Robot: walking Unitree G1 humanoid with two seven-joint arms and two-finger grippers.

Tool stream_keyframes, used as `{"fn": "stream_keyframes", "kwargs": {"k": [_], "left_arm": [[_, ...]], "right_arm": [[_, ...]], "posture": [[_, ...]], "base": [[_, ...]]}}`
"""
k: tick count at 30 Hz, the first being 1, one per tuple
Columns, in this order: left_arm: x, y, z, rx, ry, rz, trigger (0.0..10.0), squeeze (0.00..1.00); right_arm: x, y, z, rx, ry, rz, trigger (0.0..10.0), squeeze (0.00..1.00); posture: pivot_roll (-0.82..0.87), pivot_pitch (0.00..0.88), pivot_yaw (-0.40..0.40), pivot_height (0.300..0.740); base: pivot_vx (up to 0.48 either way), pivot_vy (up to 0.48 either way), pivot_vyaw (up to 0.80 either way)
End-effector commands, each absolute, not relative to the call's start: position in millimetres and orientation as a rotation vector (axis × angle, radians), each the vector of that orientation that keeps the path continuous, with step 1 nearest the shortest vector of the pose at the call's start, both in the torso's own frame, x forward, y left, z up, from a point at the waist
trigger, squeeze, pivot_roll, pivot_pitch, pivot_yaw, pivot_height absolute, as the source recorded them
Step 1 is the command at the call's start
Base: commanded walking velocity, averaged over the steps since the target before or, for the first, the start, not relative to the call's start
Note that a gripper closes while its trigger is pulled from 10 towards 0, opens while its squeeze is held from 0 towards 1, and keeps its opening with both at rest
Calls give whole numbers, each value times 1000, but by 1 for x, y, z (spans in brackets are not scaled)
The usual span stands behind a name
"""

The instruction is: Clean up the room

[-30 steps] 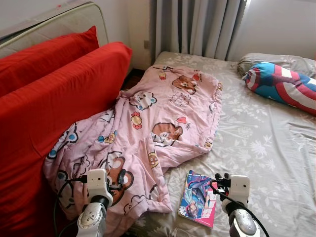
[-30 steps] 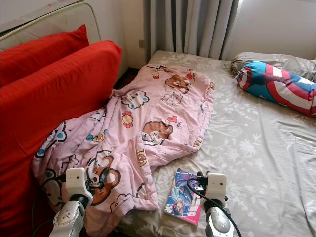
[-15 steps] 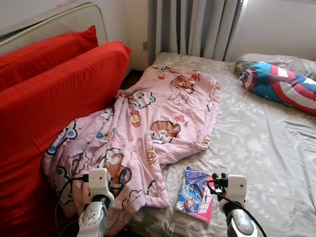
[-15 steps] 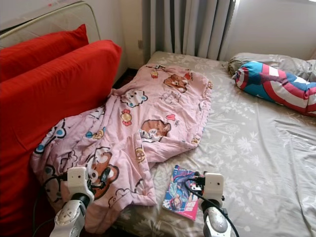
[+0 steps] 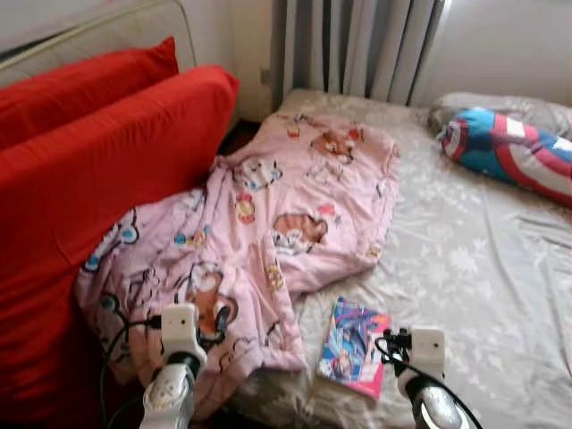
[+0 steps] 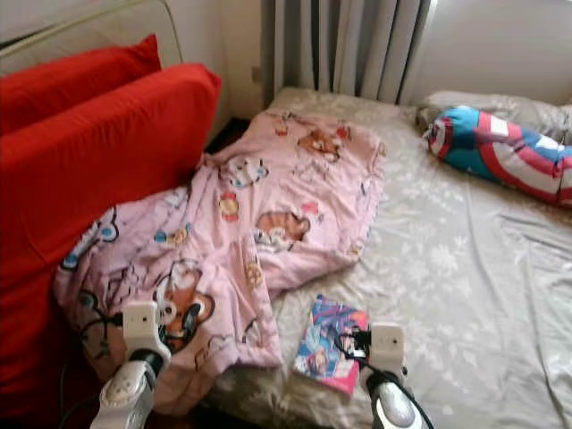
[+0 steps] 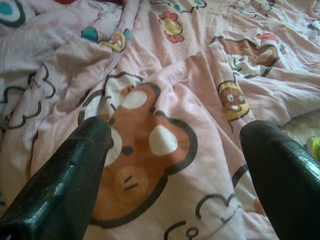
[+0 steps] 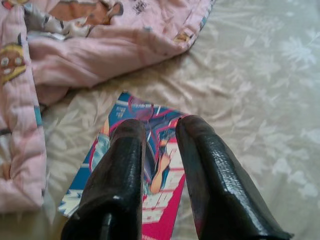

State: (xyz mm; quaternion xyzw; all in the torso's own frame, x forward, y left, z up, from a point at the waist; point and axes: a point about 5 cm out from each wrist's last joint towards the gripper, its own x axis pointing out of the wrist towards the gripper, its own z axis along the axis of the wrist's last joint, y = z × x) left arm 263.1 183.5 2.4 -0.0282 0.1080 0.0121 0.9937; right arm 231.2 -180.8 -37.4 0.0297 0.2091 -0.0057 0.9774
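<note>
A pink cartoon-print blanket [image 5: 277,197] lies crumpled across the left side of the bed and drapes over its near corner. A colourful comic book [image 5: 355,346] lies flat on the grey floral sheet [image 5: 474,259], just right of the blanket's edge. My left gripper [image 7: 177,132] hovers open over the blanket's bear print [image 7: 145,165], fingers wide apart. My right gripper [image 8: 161,126] is held shut just above the book [image 8: 131,109], with nothing between its fingers. Both grippers hover well above the near edge of the bed, the left gripper [image 5: 214,320] and the right gripper [image 5: 391,343].
Two big red cushions [image 5: 89,170] lean along the bed's left side against a headboard. A blue, red and white shield-print bolster [image 5: 509,152] and a grey pillow [image 5: 500,103] lie at the far right. Grey curtains [image 5: 357,45] hang behind the bed.
The whole picture has shifted a little and gone blurry, so the camera moved. Blanket and book keep their places relative to each other, but both grippers have moved a little.
</note>
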Motion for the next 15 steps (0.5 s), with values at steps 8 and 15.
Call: {"fn": "stream_keyframes", "kwargs": {"k": [8, 15], "left_arm": [[262, 185, 1, -58, 231, 33, 10000, 0], [261, 185, 0, -55, 234, 31, 10000, 0]], "right_arm": [[224, -189, -45, 72, 493, -31, 10000, 0], [221, -189, -49, 82, 525, -22, 10000, 0]], "posture": [[-99, 68, -36, 656], [-99, 68, -35, 656]], "base": [[0, 0, 0], [0, 0, 0]]}}
